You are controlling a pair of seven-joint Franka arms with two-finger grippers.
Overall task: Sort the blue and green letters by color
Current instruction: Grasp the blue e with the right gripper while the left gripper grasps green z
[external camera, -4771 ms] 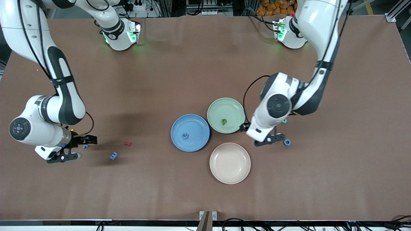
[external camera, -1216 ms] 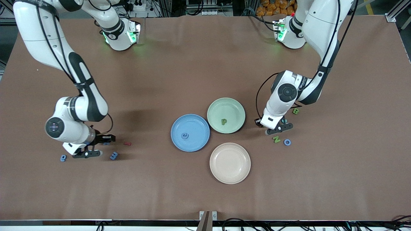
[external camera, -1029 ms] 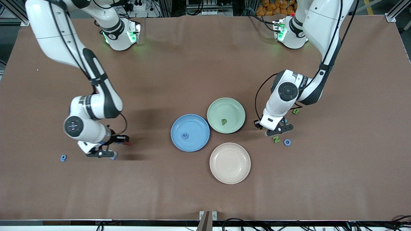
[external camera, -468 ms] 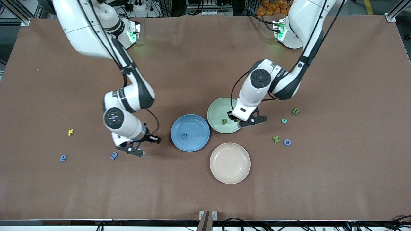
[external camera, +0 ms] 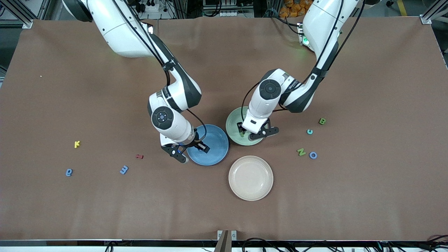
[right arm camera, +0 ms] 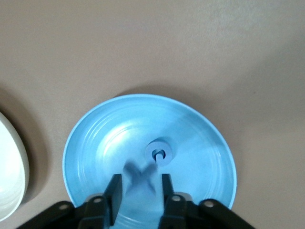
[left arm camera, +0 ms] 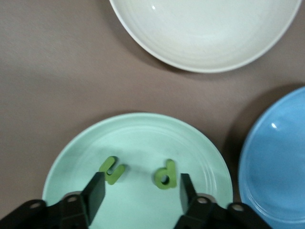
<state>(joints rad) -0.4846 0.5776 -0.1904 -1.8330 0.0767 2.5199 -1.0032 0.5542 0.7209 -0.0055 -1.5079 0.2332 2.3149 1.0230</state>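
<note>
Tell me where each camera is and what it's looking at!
Front view: high across the table, facing both arms; left gripper over the green plate, right gripper over the blue plate.
Left wrist view: on the left arm's wrist, looking down between its open fingers at the green plate with two green letters.
Right wrist view: on the right wrist, looking down at the blue plate; a blurred blue letter between its fingers.
Shared: both wrist views also catch the cream plate.

Both arms are built of glossy white rounded shells with black bands at the joints. Each wrist housing carries a round dark grey cap with a small centre mark. Thin black cables run along the links, strapped on, and loop to the wrists. The left gripper [external camera: 258,133] and right gripper [external camera: 188,152] have matte black fingers with visible screws. Green lights glow at the bases.
</note>
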